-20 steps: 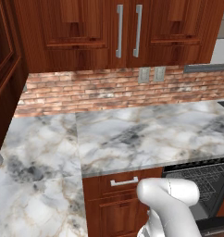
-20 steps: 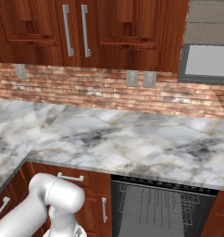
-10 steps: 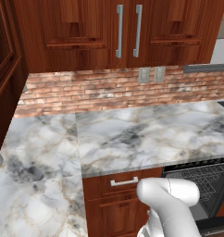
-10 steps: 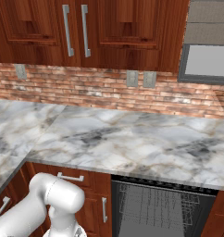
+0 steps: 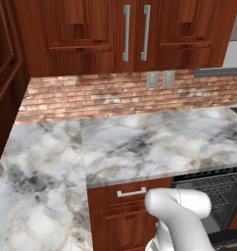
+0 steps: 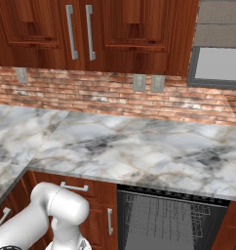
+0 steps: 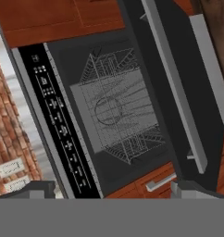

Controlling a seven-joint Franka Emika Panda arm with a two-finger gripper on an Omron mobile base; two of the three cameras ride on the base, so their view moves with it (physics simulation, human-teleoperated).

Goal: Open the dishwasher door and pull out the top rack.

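Below marble counter edge (image 6: pixel 154 188), dishwasher door (image 7: pixel 178 78) partly open, top rack (image 7: pixel 121 109) exposed

The countertop (image 5: pixel 154 142) is grey-veined white marble, L-shaped — one run lies along the far brick wall (image 5: pixel 115 95), the other turns toward the near left corner. Its top shows bare stone. Beneath its front edge sit reddish-brown drawer fronts (image 6: pixel 76 188) and the open dishwasher cavity (image 6: pixel 171 219) — wire rods visible inside.

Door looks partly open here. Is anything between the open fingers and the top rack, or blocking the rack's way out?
The door blocks the rack's way out. In the hand view the dishwasher door is only partly open, and the top rack sits exposed inside the cavity. The gripper is open, with no object between it and the rack.
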